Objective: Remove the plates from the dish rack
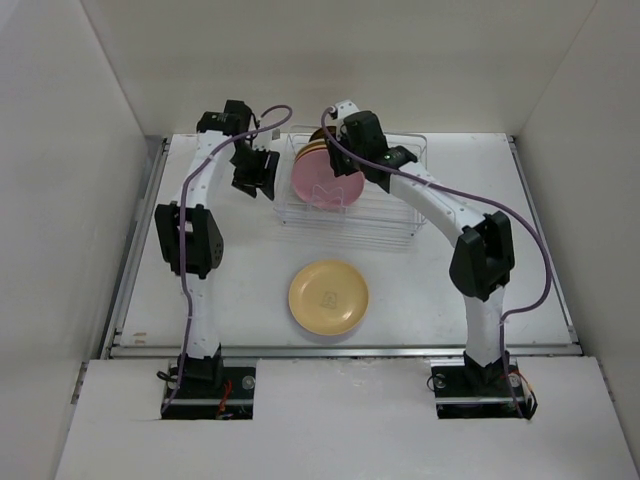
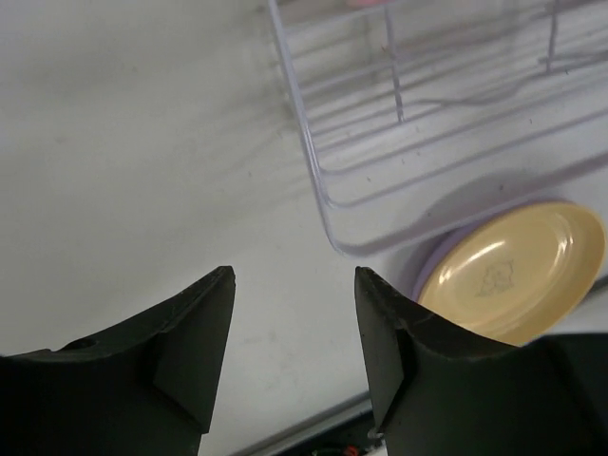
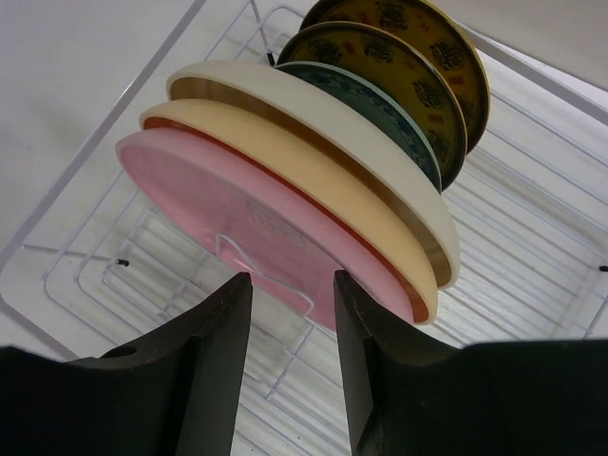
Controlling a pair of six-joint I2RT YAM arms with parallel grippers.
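The dish rack [image 1: 385, 215] stands at the back middle of the table. It holds upright plates: a pink one [image 3: 218, 195] in front, then a yellow [image 3: 285, 152], a cream [image 3: 366, 142], a teal-patterned [image 3: 385, 104] and two brown-and-yellow ones [image 3: 404, 62]. My right gripper [image 3: 293, 280] is open, with its fingertips by the pink plate's [image 1: 322, 182] upper right part and nothing between them. My left gripper [image 2: 294, 285] is open and empty over bare table, left of the rack [image 2: 323, 190]. A yellow plate [image 1: 328, 297] lies flat in front of the rack on a lavender plate [image 2: 425, 273].
White walls enclose the table on the left, back and right. A metal rail [image 1: 340, 350] runs along the table's near edge. The right arm [image 1: 440, 205] arches over the rack's right end. Purple cables [image 1: 530, 250] hang from both arms.
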